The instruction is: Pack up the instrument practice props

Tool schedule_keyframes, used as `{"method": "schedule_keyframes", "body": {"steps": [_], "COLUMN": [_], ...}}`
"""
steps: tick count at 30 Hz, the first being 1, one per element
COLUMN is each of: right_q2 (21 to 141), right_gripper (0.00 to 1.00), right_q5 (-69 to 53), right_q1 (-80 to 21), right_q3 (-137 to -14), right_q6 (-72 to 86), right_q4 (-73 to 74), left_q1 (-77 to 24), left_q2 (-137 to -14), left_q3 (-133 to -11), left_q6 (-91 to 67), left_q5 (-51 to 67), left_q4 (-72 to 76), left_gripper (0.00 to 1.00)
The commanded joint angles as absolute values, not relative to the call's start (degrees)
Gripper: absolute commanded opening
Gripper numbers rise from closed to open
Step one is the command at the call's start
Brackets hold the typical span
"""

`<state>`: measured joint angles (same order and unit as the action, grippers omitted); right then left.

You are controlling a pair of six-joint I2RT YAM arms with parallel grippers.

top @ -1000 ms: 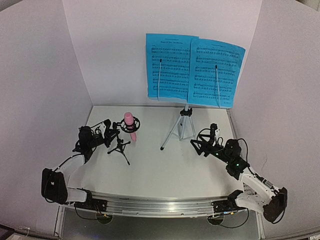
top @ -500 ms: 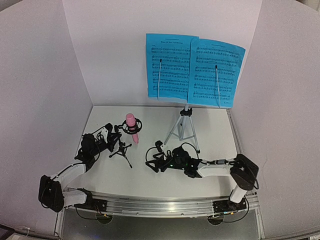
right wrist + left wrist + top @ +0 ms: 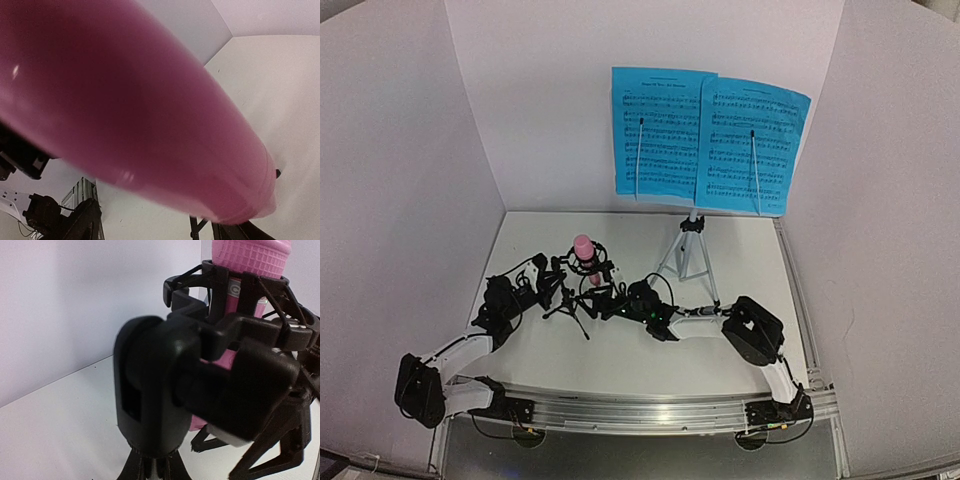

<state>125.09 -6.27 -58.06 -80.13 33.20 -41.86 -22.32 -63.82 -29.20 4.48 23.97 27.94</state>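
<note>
The pink microphone (image 3: 584,247) stands upright in the ring mount of the small black tripod mic stand (image 3: 572,306), left of the table's middle. My left gripper (image 3: 552,286) is shut on the mic stand; its thick black column (image 3: 150,405) fills the left wrist view, with the microphone (image 3: 250,257) above it. My right gripper (image 3: 607,297) is stretched far left, at the microphone's lower end. The pink body (image 3: 150,110) blurs across the right wrist view and hides the fingers. The blue sheet-music pages (image 3: 705,140) rest on the music stand, on its silver tripod (image 3: 688,256) at the back.
White walls enclose the white table (image 3: 650,355) on three sides. The right arm's forearm (image 3: 695,318) lies low across the table, just in front of the music stand's tripod legs. A metal rail (image 3: 640,408) runs along the near edge.
My right arm has swung from the right side across to the left, up to the microphone. The left gripper and mic stand have shifted slightly right and nearer.
</note>
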Motion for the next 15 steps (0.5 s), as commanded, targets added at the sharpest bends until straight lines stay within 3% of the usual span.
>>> {"method": "schedule_keyframes", "body": {"steps": [1, 4, 10, 15], "right_q2": [130.16, 132.41, 138.79, 139.51], "right_gripper": [0.73, 0.70, 0.50, 0.40], "right_q5": [-3.98, -2.29, -9.04, -8.47], "right_q1": [-58.25, -57.87, -56.49, -55.73], "right_q3": [-85.48, -85.41, -92.46, -91.84], "right_q6": [39.93, 44.75, 51.06, 53.74], "right_q4": [-47.90, -53.33, -57.21, -58.37], "left_q1": [-23.66, -24.03, -24.51, -24.94], "left_q2": [-64.58, -65.18, -65.45, -66.77], "left_q3": [-28.69, -28.64, -28.12, -28.82], "left_q6": [5.80, 5.71, 5.63, 5.36], "left_q5": [26.86, 26.43, 25.86, 25.22], "left_q4": [28.97, 30.15, 30.95, 31.70], "left_gripper": [0.00, 0.00, 0.00, 0.00]}}
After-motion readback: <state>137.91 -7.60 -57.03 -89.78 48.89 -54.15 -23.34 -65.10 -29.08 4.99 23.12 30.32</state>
